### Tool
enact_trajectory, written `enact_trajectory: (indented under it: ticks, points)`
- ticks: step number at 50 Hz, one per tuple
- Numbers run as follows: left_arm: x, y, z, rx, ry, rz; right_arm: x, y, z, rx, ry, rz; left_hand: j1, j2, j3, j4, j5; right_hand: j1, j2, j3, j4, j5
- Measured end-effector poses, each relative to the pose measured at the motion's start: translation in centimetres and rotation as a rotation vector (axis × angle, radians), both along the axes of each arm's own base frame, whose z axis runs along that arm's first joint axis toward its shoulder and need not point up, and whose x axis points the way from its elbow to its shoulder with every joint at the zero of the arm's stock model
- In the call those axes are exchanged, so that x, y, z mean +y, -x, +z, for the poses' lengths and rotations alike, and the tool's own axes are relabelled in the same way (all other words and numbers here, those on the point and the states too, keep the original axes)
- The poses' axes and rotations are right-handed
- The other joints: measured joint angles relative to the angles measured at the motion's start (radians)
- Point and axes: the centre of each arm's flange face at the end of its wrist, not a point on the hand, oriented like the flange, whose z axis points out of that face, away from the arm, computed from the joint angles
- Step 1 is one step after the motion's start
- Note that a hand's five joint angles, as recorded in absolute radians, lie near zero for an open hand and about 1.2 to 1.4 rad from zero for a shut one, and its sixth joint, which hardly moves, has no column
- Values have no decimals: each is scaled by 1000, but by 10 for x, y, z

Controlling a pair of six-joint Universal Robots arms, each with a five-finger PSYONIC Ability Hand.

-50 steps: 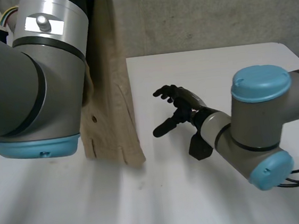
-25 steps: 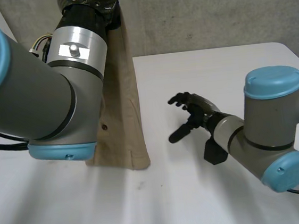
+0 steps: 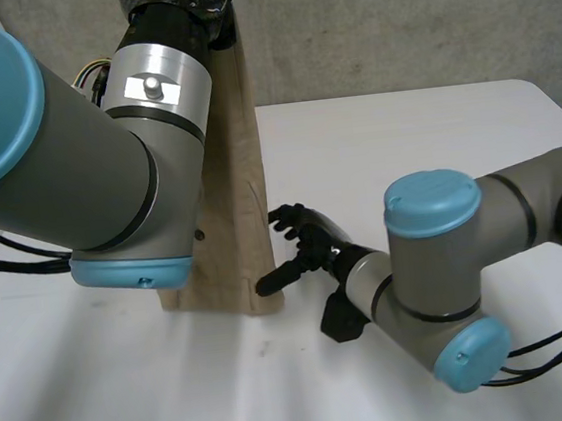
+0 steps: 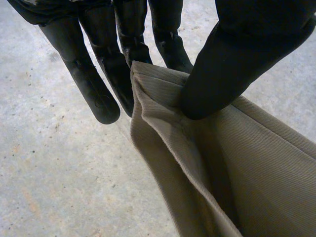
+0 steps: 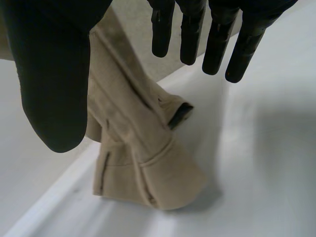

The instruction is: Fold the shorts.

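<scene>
Right hand (image 3: 310, 246) shifted beside shorts (image 3: 238, 235) (left hand (image 4: 232, 59) pinches), table (image 3: 404, 137)

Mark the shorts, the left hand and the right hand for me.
shorts (image 3: 241, 235), head view, lower half of the hanging cloth.
left hand (image 4: 232, 59), left wrist view, thumb pinching the shorts' edge.
right hand (image 3: 323, 247), head view, palm, fingers open beside the shorts.

You're looking at 1 pair of tan shorts (image 3: 234, 195), 1 white table (image 3: 404, 137), 2 grey arms, 1 left arm (image 3: 75, 162) and 1 right arm (image 3: 446, 253), and 2 black hands, 1 left hand (image 4: 232, 54) and 1 right hand (image 3: 313, 244).
</scene>
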Motion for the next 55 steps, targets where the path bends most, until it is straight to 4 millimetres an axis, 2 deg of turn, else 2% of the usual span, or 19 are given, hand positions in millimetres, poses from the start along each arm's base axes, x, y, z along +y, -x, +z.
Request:
enact_trajectory:
  ticks: [7,9,10,11,16,19,22,23,28,30,31,35,38,39,40,43,48,52,55]
  points:
    - [1,-1,0,2,-2,2,-5,-17,-1,-68,34,-10,0,0,0,0,0,114,67,141,141,106]
    - [2,-1,1,4,-1,2,-8,-19,-1,-71,45,-15,0,0,0,0,0,271,248,296,296,250]
    - [3,-2,3,7,0,3,-11,-21,-1,-70,62,-18,0,0,0,0,0,552,562,617,601,536]
    - [4,-3,4,9,1,4,-13,-22,0,-64,78,-20,0,0,0,0,0,638,699,739,744,684]
    - [7,-7,8,14,4,7,-20,-19,7,-10,161,-18,0,0,0,0,0,669,789,846,855,801]
    - [12,-15,15,22,13,14,-31,-5,32,110,338,-16,0,0,0,0,0,673,789,849,859,808]
    - [14,-24,24,32,25,27,-43,14,72,263,569,-23,0,0,0,0,0,673,789,849,860,808]
    - [15,-30,28,36,30,38,-46,24,94,355,696,-26,0,0,0,0,0,673,789,849,860,808]
    - [14,-51,36,30,26,81,-43,47,157,658,1037,-28,0,0,0,0,0,673,789,849,860,808]
    - [14,-52,36,28,23,85,-41,48,161,681,1059,-27,0,0,0,0,0,673,789,849,860,808]
    - [13,-64,31,0,-11,112,-31,58,189,819,1172,-11,0,0,0,0,0,673,789,849,860,808]
    - [6,-79,4,-90,-133,157,-15,69,210,953,1222,49,0,0,0,0,0,684,789,849,860,808]
    - [4,-86,-20,-156,-231,176,-9,72,206,1008,1199,110,0,0,0,0,0,687,789,849,860,811]
    - [3,-92,-47,-224,-336,188,-6,73,194,1057,1154,184,0,0,0,0,0,687,789,849,860,815]
    - [3,-92,-47,-224,-336,188,-6,73,194,1057,1154,184,0,0,0,0,0,687,789,849,860,815]
    - [4,-95,-98,-334,-508,188,-7,71,155,1140,1039,341,0,0,0,0,0,687,789,849,860,815]
    - [-9,-85,-146,-419,-625,177,-21,62,102,1194,932,470,0,0,0,0,0,687,789,849,860,815]
    - [-36,-68,-150,-394,-583,177,-46,48,92,1185,997,396,0,0,0,0,0,690,789,854,860,815]
    - [-67,-52,-125,-304,-448,184,-75,33,111,1145,1163,202,0,0,0,0,0,690,789,855,864,815]
